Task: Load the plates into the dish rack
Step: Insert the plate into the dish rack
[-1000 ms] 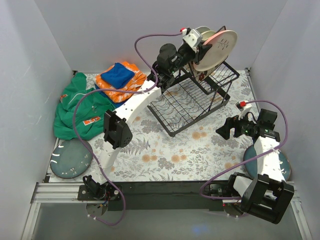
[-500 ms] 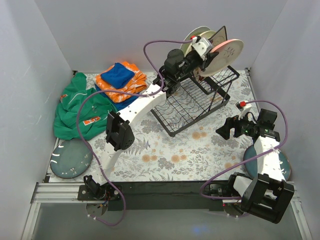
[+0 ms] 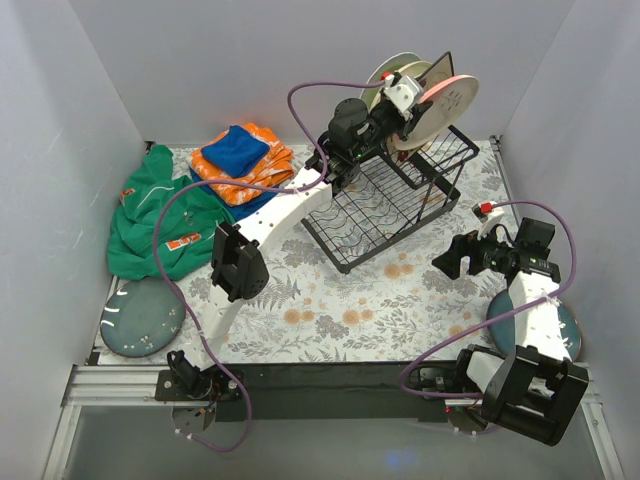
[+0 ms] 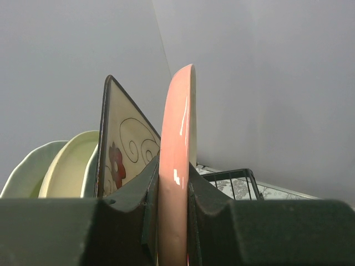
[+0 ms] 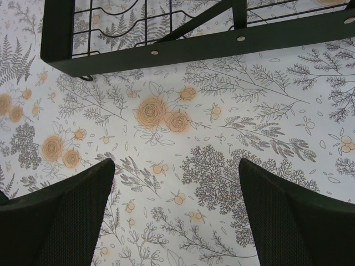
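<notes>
The loading is well along, and the step in hand is the seating of a round pink-and-cream plate [image 3: 446, 98]. The left gripper [image 3: 412, 103] is clamped on its lower edge and holds it upright over the raised back section of the black wire dish rack [image 3: 372, 212].

In the left wrist view, the plate stands on edge just beside a square cream plate with a red flower [image 4: 119, 149]. I cannot tell whether its rim has reached a slot. As I judge it, the next move is to lower the plate straight down into the free slot, without knocking the square one, and only then let go.

The right gripper [image 5: 175, 166] hangs with its jaws wide apart and nothing in them. It is over the flowered tablecloth [image 5: 222, 138], near the front of the rack.

By my count there are seven plates:
- **In the rack:** four, namely the square plate and three round plates beside it.
- **In the grip:** one.
- **On the table:** two dark teal round plates, one at the left near corner [image 3: 140, 316] and one at the right [image 3: 566, 330], partly under the right arm.

There is one rack.
</notes>
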### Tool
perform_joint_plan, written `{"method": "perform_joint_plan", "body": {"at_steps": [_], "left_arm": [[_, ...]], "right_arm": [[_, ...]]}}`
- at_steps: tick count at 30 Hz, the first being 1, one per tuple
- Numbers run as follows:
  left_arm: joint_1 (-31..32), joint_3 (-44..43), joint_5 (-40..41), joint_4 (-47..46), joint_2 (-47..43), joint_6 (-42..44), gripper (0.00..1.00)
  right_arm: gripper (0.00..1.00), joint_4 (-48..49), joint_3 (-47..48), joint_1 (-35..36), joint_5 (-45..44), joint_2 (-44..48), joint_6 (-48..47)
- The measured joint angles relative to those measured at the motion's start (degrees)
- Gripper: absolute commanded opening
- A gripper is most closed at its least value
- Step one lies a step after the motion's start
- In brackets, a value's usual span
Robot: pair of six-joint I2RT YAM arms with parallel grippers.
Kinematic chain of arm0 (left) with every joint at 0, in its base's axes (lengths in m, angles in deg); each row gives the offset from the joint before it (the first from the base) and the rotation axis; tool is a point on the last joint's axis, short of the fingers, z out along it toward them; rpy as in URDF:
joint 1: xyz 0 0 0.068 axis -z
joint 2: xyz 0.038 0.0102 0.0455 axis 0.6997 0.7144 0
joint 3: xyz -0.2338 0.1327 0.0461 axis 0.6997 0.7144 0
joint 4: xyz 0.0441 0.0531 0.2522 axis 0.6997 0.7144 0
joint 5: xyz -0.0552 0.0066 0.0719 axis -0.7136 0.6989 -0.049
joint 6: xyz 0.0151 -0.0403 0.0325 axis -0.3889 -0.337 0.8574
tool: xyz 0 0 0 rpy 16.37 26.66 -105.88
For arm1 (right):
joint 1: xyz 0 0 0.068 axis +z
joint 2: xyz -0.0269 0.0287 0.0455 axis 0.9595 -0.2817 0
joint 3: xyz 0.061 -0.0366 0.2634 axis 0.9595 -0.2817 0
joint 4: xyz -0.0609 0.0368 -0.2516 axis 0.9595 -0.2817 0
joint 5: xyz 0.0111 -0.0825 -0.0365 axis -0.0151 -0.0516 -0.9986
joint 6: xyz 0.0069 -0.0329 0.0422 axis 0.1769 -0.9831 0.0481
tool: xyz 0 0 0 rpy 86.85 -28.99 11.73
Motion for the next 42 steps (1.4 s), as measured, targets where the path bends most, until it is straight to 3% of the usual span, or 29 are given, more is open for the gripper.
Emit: {"method": "perform_joint_plan", "body": {"at_steps": [42], "left_arm": [[0.87,2.78,6.25,0.04,0.0,0.61,0.0]], "right_arm": [[0.97,-0.42,0.0,-0.74,0.87,-1.33,-0.85]]}}
